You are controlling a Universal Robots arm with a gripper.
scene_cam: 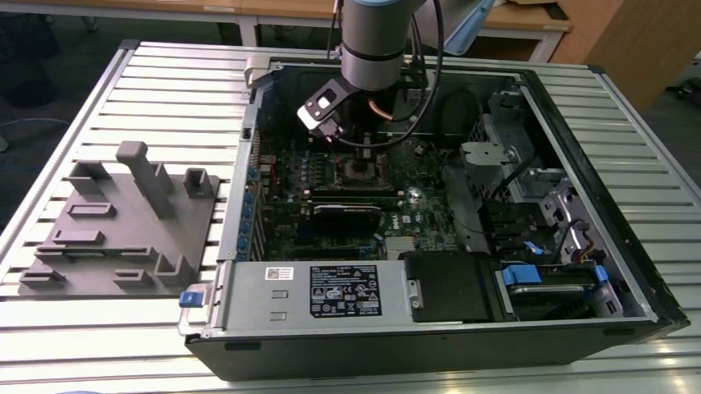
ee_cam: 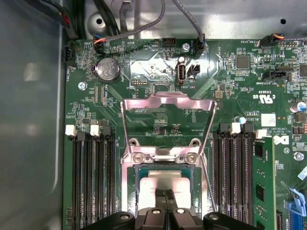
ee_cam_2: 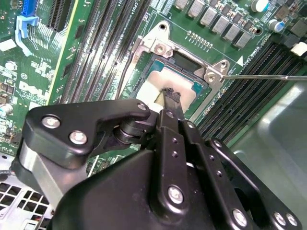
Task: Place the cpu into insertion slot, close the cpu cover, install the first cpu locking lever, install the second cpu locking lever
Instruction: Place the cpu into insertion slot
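The arm reaches down into the open computer case (scene_cam: 641,271), which lies on the slatted bench (scene_cam: 164,90) (a grey moulded fixture (scene_cam: 115,246) sits beside it, toward the exterior view's left). In both wrist views the hand (ee_cam: 165,194) hangs directly over the insertion slot (ee_cam_2: 180,61) on the green motherboard (ee_cam: 230,96). Its two black fingertips are drawn narrow, pressed almost together with nothing seen between them. The cpu (ee_cam: 163,178) lies flat inside the slot, its pale metal top facing up and the dark socket rim showing around it. The fingertips meet at or just above the middle of that top; whether they touch it cannot be told. The cpu cover (ee_cam: 168,101) stands open, tilted up from its hinge at the slot's edge and away from the chip. A thin locking lever (ee_cam_2: 268,76) juts out beside the socket, unlatched, over the memory slots (ee_cam: 93,177).
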